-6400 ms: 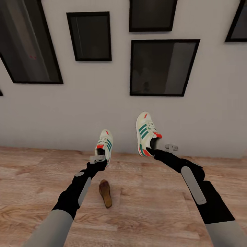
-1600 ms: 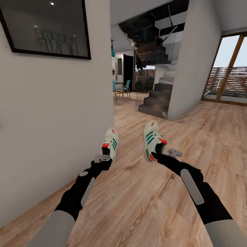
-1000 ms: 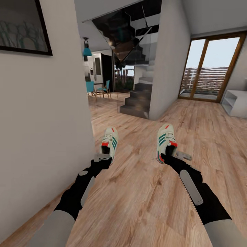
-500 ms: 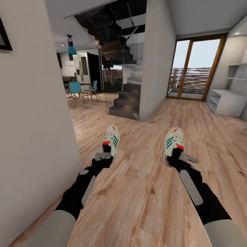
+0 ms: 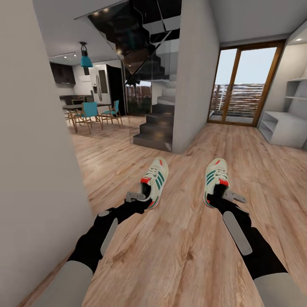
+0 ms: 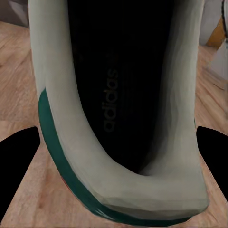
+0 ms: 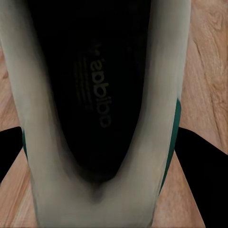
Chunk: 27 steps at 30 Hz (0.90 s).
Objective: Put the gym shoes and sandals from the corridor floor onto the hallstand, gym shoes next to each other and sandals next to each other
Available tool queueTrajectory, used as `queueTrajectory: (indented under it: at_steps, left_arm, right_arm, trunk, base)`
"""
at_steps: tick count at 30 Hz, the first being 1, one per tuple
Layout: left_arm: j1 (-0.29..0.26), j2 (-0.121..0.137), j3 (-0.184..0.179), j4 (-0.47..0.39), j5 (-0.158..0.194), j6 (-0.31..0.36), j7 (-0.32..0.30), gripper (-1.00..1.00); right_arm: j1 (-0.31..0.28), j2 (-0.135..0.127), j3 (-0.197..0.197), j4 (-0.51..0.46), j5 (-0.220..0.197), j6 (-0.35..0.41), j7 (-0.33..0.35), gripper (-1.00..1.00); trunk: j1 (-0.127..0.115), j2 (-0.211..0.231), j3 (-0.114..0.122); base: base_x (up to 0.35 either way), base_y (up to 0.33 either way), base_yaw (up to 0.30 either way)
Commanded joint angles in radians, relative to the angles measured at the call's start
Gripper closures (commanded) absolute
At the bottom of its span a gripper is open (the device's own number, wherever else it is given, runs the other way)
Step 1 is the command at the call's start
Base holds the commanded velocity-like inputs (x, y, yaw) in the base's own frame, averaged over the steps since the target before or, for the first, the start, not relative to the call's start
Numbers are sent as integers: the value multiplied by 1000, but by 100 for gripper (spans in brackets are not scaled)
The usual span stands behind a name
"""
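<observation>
The left gripper [image 5: 140,199] pinches one gym shoe [image 5: 155,181] and the right gripper [image 5: 221,197] pinches the other gym shoe [image 5: 214,181], both held above the wood floor [image 5: 179,251], with the white shoe rack [image 5: 283,128] far off, so nothing is placed yet.

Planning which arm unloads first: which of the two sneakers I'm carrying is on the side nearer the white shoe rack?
The sneaker in the right gripper. The shoe rack stands far right; the other sneaker, in the left gripper, is toward the wall.
</observation>
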<state>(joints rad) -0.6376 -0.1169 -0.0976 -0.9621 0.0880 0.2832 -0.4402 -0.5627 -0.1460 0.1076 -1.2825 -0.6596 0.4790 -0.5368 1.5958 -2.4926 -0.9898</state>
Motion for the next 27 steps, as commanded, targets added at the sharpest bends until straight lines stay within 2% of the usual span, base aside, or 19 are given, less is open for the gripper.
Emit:
queueTrajectory:
  at_steps: [1,11,13,14,15,17,20,27]
  left_arm:
    - [0,0,1,-1,10,10,-4,100]
    - [0,0,2,0,10,6,3,100]
    - [0,-1,2,0,11,4,67,100]
    - [0,-3,2,0,11,3,139,100]
    - [0,-3,2,-1,11,2,165,100]
    - [0,-5,0,-1,14,-15,275,100]
    - [0,-6,-2,-1,16,-23,306,100]
    - [0,-9,-4,-1,18,-26,317,100]
  right_arm:
    - [-1,-1,3,-1,-7,1,-9,100]
    - [0,-1,3,-1,-7,1,-9,100]
    - [0,-1,2,-1,-7,1,-10,100]
    - [0,-1,2,-1,-7,1,-11,100]
    - [0,-1,2,-1,-7,1,-11,100]
    - [0,-1,1,-1,-6,1,-12,100]
    - [0,-1,1,-1,-6,1,-13,100]
    - [-1,-1,1,-1,-7,1,-14,100]
  trunk:
    - [0,0,-1]
    - [0,0,-1]
    - [0,0,-1]
    - [0,0,-1]
    - [0,0,-1]
    - [0,0,-1]
    - [0,0,-1]
    - [0,0,-1]
  base:
    - [348,-83,0]
    - [348,-83,0]
    - [348,-83,0]
    - [348,-84,0]
    - [348,-85,0]
    - [348,-88,0]
    - [348,-89,-5]
    - [348,-89,-191]
